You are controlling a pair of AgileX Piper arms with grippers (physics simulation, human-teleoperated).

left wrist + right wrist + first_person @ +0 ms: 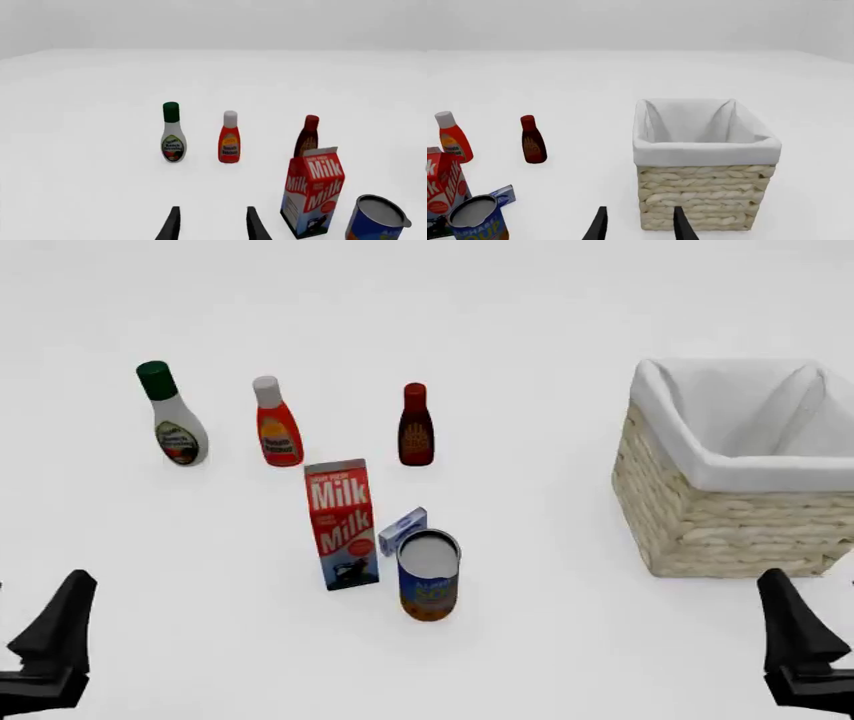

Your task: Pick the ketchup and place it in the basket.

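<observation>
The ketchup [278, 430] is a bright red squeeze bottle with a white cap, standing upright in the back row on the left half of the table; it also shows in both wrist views [229, 142] [452, 141]. The wicker basket [727, 515] with a white cloth lining stands at the right, with nothing visible inside [707, 195]. My left gripper [56, 632] hangs open at the near left, well short of the ketchup, its fingers [173, 222] apart and holding nothing. My right gripper [797, 635] is open at the near right, just in front of the basket, fingers [679, 222] holding nothing.
A white bottle with a green cap [174, 425] stands left of the ketchup, and a dark red bottle [415, 430] to its right. In front of them stand a milk carton [342, 525], a blue can [429, 578] and a small blue box [402, 528].
</observation>
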